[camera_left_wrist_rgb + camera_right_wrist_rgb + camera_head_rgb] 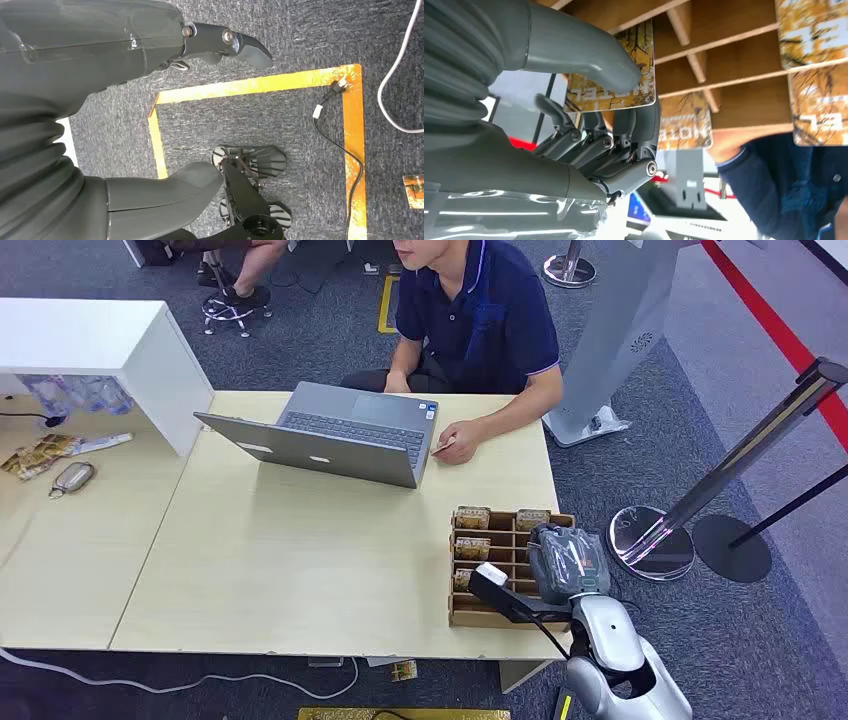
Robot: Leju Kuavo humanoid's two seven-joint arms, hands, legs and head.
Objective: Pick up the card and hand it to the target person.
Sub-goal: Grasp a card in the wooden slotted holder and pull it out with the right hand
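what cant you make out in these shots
- Yellow printed card pinched by the right hand: the grey thumb covers part of its print in the right wrist view; in the head view that hand hides it.
- Wooden slotted card rack: its near slots are behind the right hand, so its card count is unclear.
- Small item in the seated person's hand: too small to identify.

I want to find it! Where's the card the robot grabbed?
The card is pinched in the right hand, its lower end still in the wooden card rack at the table's near right corner.
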